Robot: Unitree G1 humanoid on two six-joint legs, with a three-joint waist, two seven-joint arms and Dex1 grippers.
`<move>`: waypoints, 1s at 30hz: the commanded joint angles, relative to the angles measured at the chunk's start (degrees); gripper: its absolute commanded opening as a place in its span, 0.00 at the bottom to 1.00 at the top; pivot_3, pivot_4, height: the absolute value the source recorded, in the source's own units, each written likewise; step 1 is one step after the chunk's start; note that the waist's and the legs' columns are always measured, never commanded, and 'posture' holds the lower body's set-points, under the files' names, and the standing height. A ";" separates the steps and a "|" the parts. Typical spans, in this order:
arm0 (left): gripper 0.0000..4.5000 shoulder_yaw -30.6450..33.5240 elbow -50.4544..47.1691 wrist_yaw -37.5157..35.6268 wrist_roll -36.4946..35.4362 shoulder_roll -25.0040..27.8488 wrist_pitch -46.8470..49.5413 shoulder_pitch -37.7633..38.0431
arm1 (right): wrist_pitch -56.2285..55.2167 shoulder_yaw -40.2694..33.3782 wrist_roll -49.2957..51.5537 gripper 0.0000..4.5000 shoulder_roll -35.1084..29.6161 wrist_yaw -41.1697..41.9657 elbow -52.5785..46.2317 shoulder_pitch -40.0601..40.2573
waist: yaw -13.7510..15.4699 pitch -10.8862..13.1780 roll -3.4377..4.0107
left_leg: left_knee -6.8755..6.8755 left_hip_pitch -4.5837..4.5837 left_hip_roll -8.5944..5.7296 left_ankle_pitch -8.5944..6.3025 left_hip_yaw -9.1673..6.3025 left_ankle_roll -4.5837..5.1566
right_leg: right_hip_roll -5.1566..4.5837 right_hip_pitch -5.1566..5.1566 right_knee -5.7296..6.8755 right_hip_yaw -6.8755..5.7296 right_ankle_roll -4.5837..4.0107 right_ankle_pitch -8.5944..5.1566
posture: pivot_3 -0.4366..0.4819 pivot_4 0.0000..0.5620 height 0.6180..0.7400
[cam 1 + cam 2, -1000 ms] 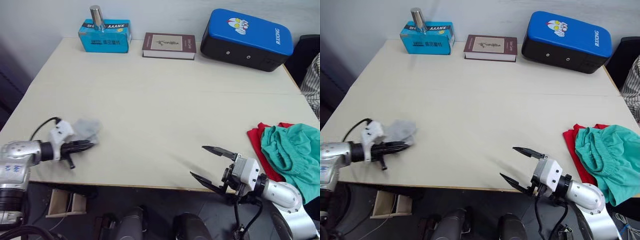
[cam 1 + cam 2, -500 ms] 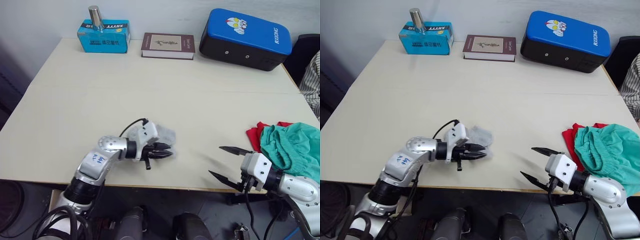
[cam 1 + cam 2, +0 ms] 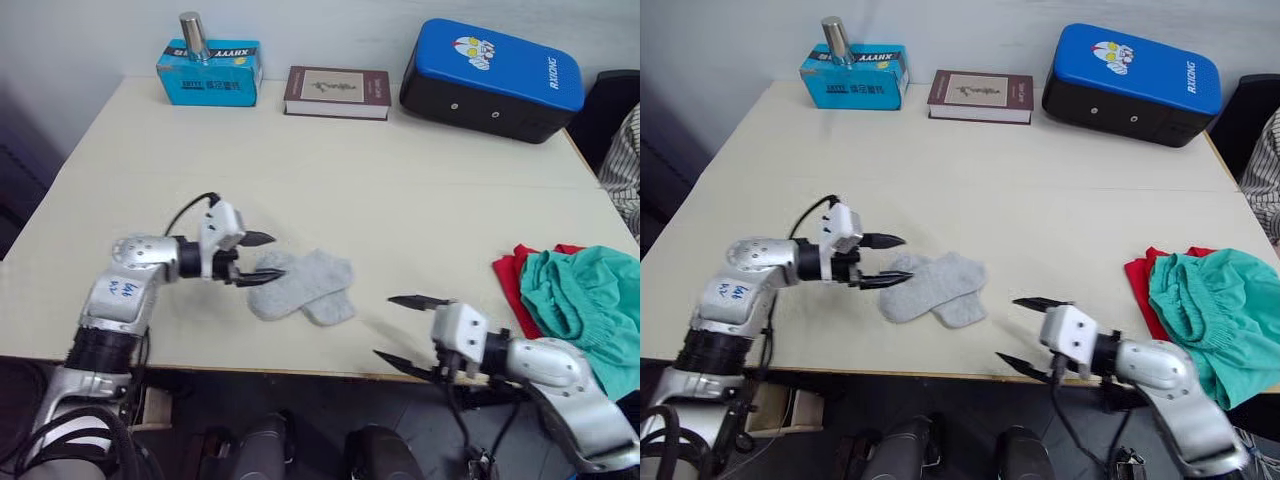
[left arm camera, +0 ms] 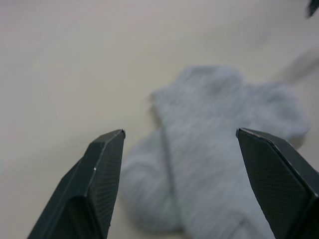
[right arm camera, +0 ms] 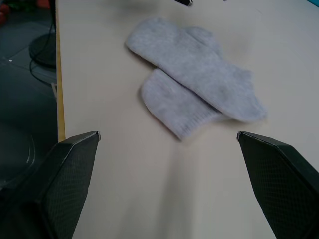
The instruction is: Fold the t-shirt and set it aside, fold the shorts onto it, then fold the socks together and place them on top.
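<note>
Two grey socks [image 3: 301,286] overlapped, flat; left gripper [image 3: 262,258] beside them, right gripper [image 3: 403,330] near, both spread wide.

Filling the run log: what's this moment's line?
grey knit socks: table, released | left gripper: open | right gripper: open | teal shorts: on red t-shirt

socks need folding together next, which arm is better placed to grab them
Left. The left gripper is open with its fingertips right at the near end of the socks. The right gripper is open too, but apart from them near the table edge.
</note>
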 commanded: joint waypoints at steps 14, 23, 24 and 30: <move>0.70 -4.20 25.76 -2.34 8.00 -7.84 -7.01 -11.90 | 0.45 11.71 -11.42 0.50 7.45 -3.56 14.67 -13.70 | -0.45 0.03 -0.07 | 0.48 -0.24 -0.01 -0.03 -0.14 0.06 | 0.03 -0.05 0.27 -0.15 0.16 0.08 | 0.48 0.27 1.00; 0.09 -0.73 12.58 -2.91 3.59 -6.25 3.95 -4.71 | -6.16 7.82 -10.77 0.00 4.11 -0.94 21.51 -16.80 | -0.68 0.03 -0.07 | 0.51 -0.23 0.00 -0.04 -0.18 0.06 | 0.03 -0.02 0.27 -0.14 0.16 0.08 | 0.48 0.27 1.00; 0.01 0.06 8.66 -2.15 2.64 -6.12 5.94 -2.67 | -7.43 7.47 -10.63 0.00 3.50 -0.27 22.62 -17.34 | -0.78 0.03 -0.07 | 0.51 -0.22 0.00 -0.04 -0.17 0.06 | 0.03 -0.02 0.27 -0.13 0.16 0.08 | 0.48 0.27 1.00; 0.00 3.65 -14.53 6.56 -0.66 -6.64 15.94 10.71 | -15.67 6.14 -10.13 0.00 1.01 4.65 31.07 -21.35 | -1.57 0.03 -0.07 | 0.50 -0.20 0.00 -0.04 -0.26 0.07 | 0.00 0.07 0.25 -0.15 0.16 0.08 | 0.48 0.27 1.00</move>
